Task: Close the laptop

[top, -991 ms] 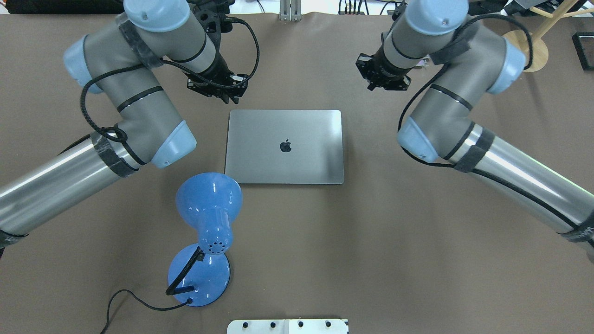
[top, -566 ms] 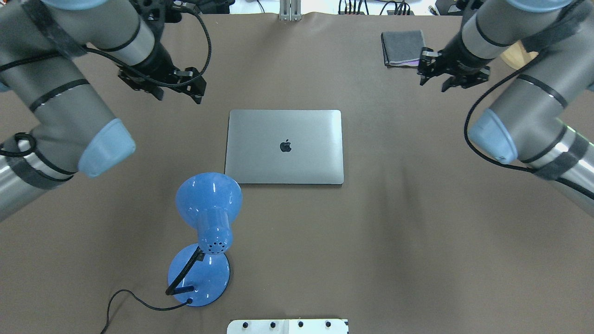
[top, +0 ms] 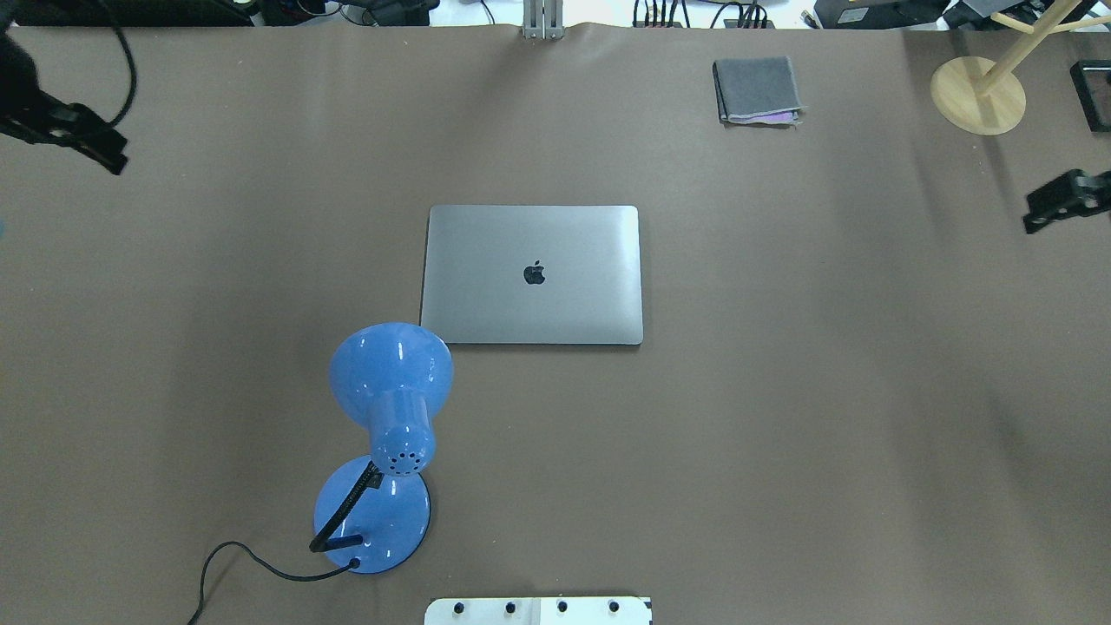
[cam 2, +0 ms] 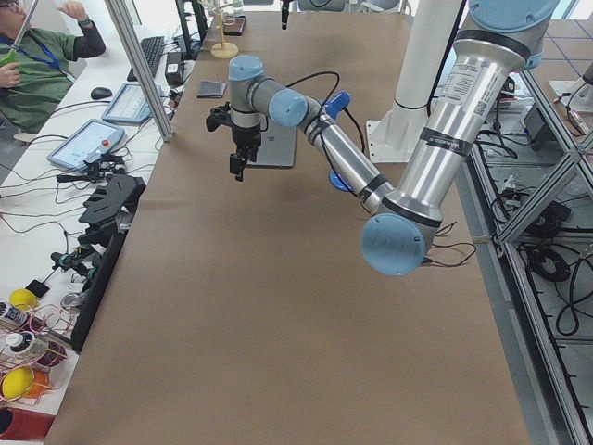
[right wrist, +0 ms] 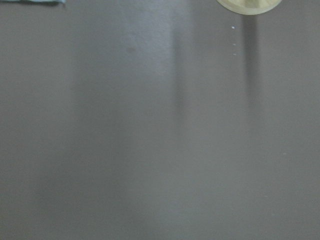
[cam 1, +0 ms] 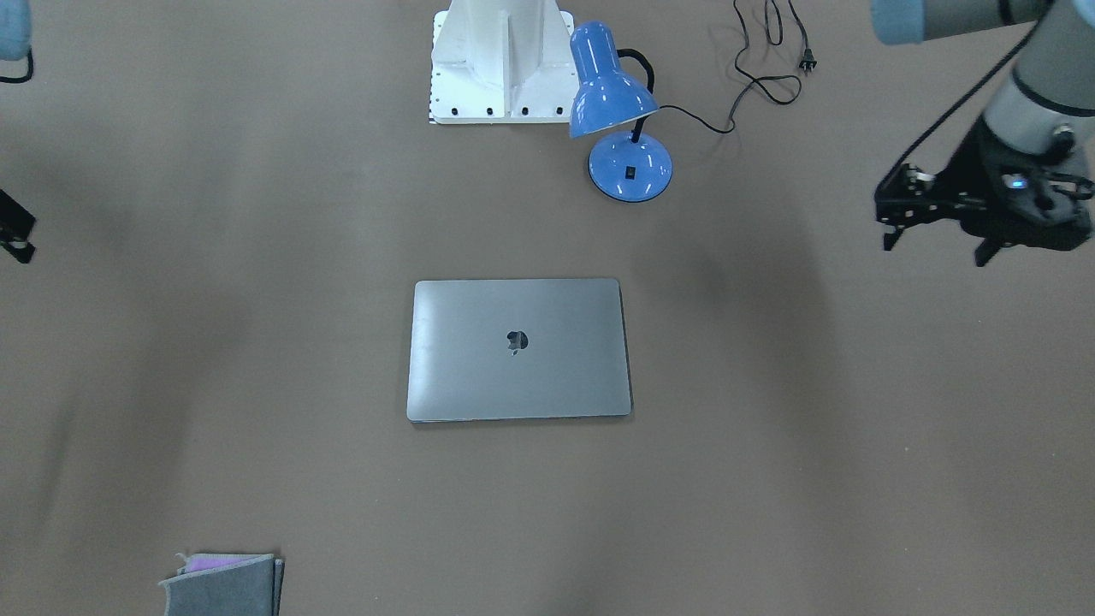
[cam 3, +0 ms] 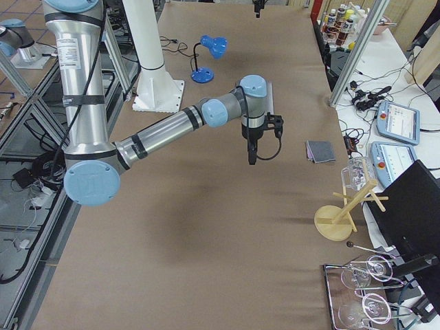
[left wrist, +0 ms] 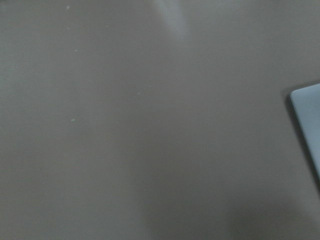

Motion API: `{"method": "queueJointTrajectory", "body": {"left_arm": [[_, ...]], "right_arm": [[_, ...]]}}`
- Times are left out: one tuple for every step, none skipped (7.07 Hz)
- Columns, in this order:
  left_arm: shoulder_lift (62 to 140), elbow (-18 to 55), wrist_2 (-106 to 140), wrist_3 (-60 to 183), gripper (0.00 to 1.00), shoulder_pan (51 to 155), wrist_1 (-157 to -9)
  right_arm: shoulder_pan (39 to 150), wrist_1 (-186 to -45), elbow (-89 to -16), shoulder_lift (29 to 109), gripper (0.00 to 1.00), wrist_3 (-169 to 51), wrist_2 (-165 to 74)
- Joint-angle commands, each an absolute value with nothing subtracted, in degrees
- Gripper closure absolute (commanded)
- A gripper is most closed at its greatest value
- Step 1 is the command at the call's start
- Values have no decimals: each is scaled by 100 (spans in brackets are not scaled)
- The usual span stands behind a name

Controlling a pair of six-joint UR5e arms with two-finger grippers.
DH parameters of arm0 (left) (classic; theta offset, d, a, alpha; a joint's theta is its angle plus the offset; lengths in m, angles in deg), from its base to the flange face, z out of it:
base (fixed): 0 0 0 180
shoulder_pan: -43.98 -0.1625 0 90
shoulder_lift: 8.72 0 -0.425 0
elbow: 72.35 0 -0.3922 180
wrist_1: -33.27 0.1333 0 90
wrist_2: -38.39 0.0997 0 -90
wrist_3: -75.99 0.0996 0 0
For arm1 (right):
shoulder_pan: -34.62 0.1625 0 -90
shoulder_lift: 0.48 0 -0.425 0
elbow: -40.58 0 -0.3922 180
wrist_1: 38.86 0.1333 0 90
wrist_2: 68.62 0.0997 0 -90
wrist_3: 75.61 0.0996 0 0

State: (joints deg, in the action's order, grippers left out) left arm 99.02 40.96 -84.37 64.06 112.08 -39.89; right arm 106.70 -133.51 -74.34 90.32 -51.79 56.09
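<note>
L gripper (cam 1: 935, 248) jaws apart, R gripper (top: 1057, 201) cropped, both far out sideways.

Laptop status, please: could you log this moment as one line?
laptop: closed, lying flat | left gripper: open, away from laptop | right gripper: away from laptop

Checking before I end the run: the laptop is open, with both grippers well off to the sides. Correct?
No: the laptop is closed, lid flat, logo up, as the overhead exterior view shows. The left gripper and right gripper are well off to the sides.
</note>
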Motion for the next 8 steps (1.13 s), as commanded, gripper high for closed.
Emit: {"method": "queueJointTrajectory", "body": {"left_arm": [[8871, 3859, -8955, 8311, 2, 12356, -4072], [8623, 3674, -9036, 8642, 2, 12753, -4064], [8420, 3420, -9167, 8645, 2, 13122, -4073], [8314, 2922, -9186, 8654, 2, 13187, -4091], [8121, 2769, -9186, 8662, 2, 13231, -4195], [7867, 2793, -9282, 8662, 2, 13249, -4405], [7856, 2811, -9657, 8628, 2, 13257, -4459], [7917, 2855, -9696, 8610, 2, 13258, -4443]], "right_arm": [[11981, -13396, -7177, 10030, 0, -7587, 5863], [12492, -13422, -6974, 10225, 0, -8318, 5934], [12810, -13457, -6824, 10401, 0, -8551, 6135], [12909, -13431, -6849, 10716, 0, -8571, 6015], [12927, -13405, -6841, 10832, 0, -8563, 5970], [12936, -13379, -6875, 10833, 0, -8562, 5979], [12927, -13378, -6832, 10859, 0, -8554, 5996], [12927, -13370, -6840, 10860, 0, -8562, 5996]]}}
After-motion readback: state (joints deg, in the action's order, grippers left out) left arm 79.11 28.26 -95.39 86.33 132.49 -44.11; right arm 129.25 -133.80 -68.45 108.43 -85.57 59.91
